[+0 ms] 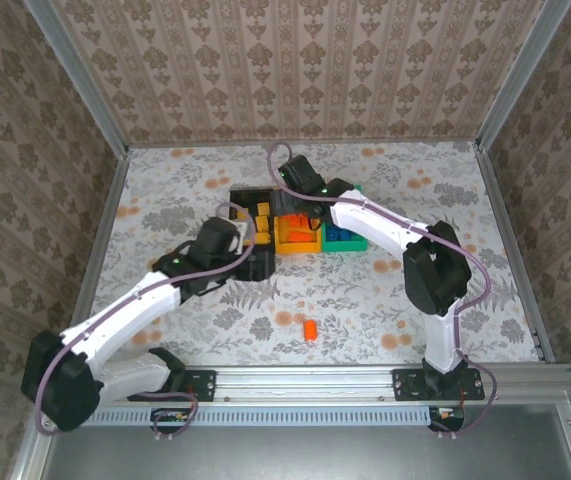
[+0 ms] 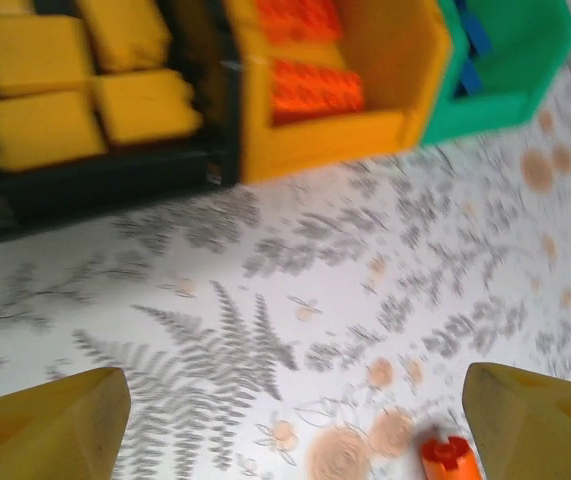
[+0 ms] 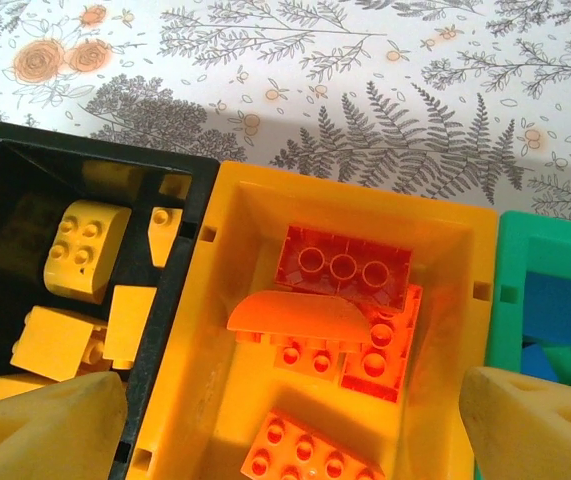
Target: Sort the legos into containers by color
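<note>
Three joined bins stand mid-table: the black bin holds yellow legos, the yellow-orange bin holds red-orange legos, and the green bin holds blue legos. One red-orange lego lies loose on the table, near my left gripper's right finger. My left gripper is open and empty over the table in front of the bins. My right gripper hangs open above the yellow-orange bin, holding nothing.
The table has a floral cloth and is walled in by patterned panels with metal posts. A metal rail runs along the near edge by the arm bases. In the left wrist view the black bin, yellow-orange bin and green bin line the top.
</note>
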`<state>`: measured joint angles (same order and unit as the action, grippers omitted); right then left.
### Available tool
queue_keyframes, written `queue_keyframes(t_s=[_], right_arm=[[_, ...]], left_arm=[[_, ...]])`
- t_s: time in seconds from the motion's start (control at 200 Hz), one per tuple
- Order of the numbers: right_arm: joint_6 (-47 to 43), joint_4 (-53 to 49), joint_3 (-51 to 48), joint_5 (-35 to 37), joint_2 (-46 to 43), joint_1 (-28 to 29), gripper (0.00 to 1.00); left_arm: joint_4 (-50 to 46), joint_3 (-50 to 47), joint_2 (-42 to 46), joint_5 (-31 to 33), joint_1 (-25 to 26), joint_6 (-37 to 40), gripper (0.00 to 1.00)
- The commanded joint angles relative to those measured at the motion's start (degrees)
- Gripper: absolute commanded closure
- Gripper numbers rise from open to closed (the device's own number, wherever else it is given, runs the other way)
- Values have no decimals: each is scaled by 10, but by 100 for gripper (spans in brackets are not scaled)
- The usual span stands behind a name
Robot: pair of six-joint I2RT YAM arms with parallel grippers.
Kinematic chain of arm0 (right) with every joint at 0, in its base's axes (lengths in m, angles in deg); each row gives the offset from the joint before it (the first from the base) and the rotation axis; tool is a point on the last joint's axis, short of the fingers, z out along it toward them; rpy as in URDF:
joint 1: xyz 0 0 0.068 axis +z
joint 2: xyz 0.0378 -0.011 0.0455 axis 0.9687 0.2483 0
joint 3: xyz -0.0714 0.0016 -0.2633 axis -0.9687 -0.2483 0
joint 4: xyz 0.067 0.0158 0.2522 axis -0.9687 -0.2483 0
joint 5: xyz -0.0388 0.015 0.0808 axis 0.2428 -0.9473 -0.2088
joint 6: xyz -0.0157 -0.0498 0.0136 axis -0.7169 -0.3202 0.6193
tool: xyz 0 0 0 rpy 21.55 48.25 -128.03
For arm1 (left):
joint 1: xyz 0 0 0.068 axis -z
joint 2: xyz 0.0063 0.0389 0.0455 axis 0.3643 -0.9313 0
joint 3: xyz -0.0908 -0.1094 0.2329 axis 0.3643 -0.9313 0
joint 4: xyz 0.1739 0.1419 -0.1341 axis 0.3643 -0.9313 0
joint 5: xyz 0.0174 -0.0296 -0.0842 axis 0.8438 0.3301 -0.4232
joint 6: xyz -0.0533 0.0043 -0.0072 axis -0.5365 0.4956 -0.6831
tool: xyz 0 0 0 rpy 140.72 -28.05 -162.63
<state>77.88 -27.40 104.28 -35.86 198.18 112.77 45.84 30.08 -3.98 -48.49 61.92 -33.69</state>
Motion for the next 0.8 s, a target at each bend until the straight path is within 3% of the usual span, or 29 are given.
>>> queue_keyframes(t_s=[0.0, 0.195, 0.315, 0.53, 0.795], right_arm=[[22, 12, -41, 18, -75, -6, 12], [49, 44, -169, 20, -181, -25, 11], [56, 56, -240, 21, -239, -38, 11], [62, 67, -312, 17, -308, -60, 11], [63, 71, -331, 15, -322, -74, 10]], left_arm=[[-50, 57, -61, 25, 68, 70, 13], [-110, 139, -200, 31, 186, 112, 21], [-147, 170, -259, 21, 232, 123, 25], [-179, 187, -301, 5, 256, 126, 23], [-211, 229, -353, -34, 256, 151, 22]])
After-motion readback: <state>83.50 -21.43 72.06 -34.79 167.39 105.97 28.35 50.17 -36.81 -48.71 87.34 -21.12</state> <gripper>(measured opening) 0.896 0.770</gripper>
